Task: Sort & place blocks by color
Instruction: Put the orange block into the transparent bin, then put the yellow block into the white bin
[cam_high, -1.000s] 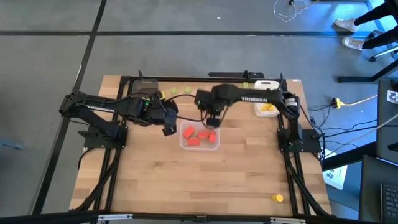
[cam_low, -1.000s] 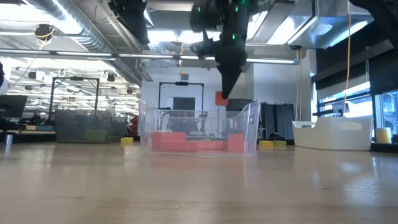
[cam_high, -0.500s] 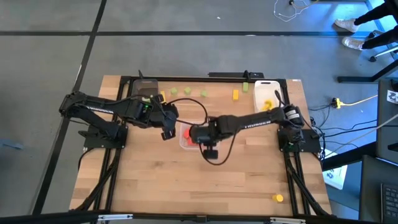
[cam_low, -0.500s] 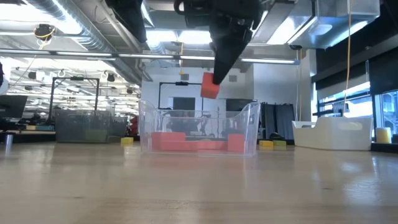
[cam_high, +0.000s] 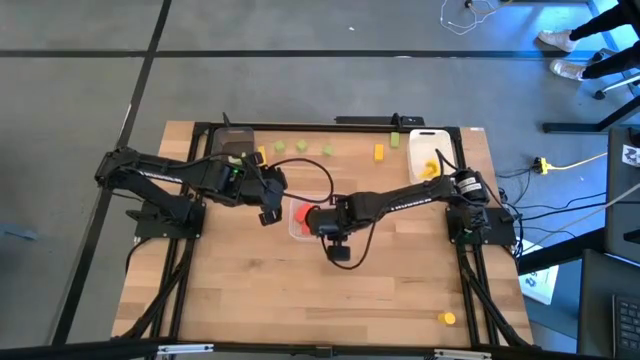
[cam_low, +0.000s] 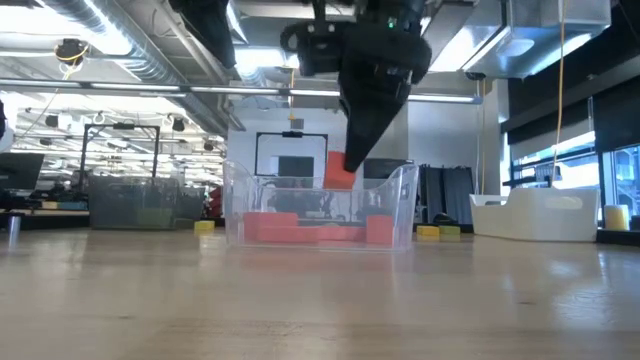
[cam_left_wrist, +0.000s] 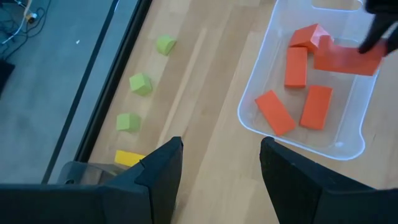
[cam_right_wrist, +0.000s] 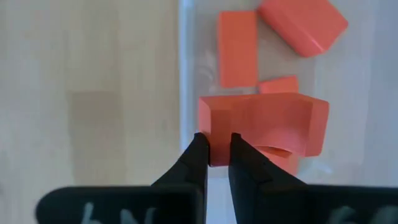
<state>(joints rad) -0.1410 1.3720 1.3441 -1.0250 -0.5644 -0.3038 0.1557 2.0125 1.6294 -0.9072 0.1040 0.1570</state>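
Observation:
My right gripper (cam_high: 312, 217) is over the near right part of the clear tray (cam_high: 296, 231), shut on a red block (cam_high: 300, 212). In the low view the red block (cam_low: 340, 170) hangs at about the height of the tray's rim (cam_low: 240, 170). Several red blocks (cam_left_wrist: 296, 66) lie flat on the tray's floor. My left gripper (cam_high: 269, 211) is open and empty, just left of the tray. Light green blocks (cam_high: 302, 147) and yellow blocks (cam_high: 379, 152) lie on the table near its far edge. My right gripper pinches the red block by one end (cam_right_wrist: 217, 148) between its two fingertips (cam_right_wrist: 199, 155). The fingers point down from above. The block is lifted clear, slightly tilted, over the tray just inside its rim (cam_right_wrist: 185, 62).
A dark grey tray (cam_high: 235, 143) stands at the far left. A white tray (cam_high: 428, 135) holding yellow blocks (cam_high: 430, 172) stands at the far right. One yellow block (cam_high: 447, 318) lies near the table's near right corner. In the left wrist view, green blocks (cam_left_wrist: 140, 83) lie to the left of the tray.
My right gripper has carried the red block from the tray's far side toward the table's near and left edges, across the tray. The block first rose, then came down to rim height over the tray's near right part. The gripper stays shut on it.

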